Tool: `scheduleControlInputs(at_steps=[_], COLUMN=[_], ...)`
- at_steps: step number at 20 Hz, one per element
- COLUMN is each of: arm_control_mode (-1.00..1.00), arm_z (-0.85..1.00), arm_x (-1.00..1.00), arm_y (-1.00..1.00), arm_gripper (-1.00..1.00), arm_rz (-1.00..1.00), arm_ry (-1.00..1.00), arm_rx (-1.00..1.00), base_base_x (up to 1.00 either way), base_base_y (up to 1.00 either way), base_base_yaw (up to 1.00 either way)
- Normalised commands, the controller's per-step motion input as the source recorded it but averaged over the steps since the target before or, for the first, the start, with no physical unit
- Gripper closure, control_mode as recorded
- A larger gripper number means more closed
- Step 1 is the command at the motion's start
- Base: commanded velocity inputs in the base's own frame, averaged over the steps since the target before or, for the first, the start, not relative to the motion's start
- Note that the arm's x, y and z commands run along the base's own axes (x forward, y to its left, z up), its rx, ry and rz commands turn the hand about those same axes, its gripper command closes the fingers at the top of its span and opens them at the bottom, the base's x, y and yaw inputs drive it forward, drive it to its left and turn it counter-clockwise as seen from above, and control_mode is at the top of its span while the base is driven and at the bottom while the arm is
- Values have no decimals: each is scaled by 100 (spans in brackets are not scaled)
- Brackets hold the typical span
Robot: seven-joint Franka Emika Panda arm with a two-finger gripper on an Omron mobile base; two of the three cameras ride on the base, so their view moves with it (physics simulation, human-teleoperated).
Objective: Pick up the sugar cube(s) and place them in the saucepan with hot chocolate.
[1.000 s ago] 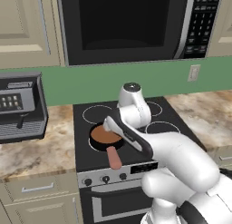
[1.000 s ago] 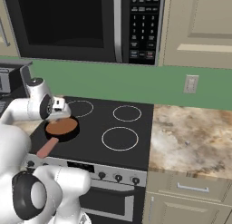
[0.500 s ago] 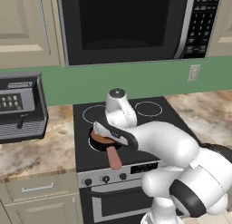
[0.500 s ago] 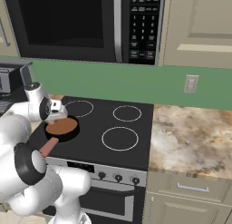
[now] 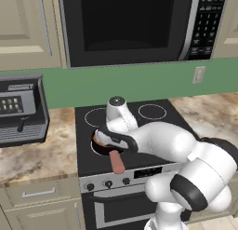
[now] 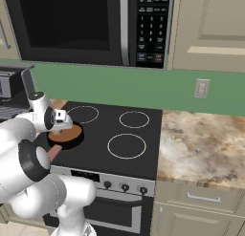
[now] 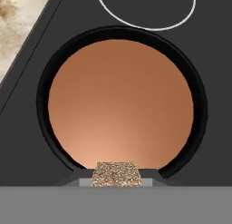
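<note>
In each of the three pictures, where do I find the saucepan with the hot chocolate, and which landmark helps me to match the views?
Left base view: the saucepan is left of centre on the stove's front left burner, partly behind the arm.
Right base view: at the left, on the stove's near left corner.
Hand view: centre, a black ring around brown liquid.
Shared landmark: the white burner ring on the black stove top.

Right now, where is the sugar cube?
In the hand view the sugar cube sits in the end effector, directly above the near rim of the saucepan on the stove's front left burner.
</note>
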Motion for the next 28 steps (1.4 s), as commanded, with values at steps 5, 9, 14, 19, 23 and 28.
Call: scheduleControlInputs(at_steps=[5, 9, 14, 19, 23, 28], arm_control_mode=[-100, -100, -100, -100, -100, -100], arm_z=[-14, 0, 0, 0, 0, 0], arm_x=[9, 8, 29, 32, 0, 0], arm_y=[0, -5, -22, -17, 1, 2], arm_gripper=[100, 100, 100, 100, 100, -100], arm_rz=[-1, 0, 0, 0, 0, 0], arm_ry=[0, -1, 0, 0, 0, 0], arm_rx=[-2, 0, 0, 0, 0, 0], base_base_x=[0, 0, 0, 0, 0, 0], base_base_y=[0, 0, 0, 0, 0, 0], base_base_yaw=[0, 0, 0, 0, 0, 0])
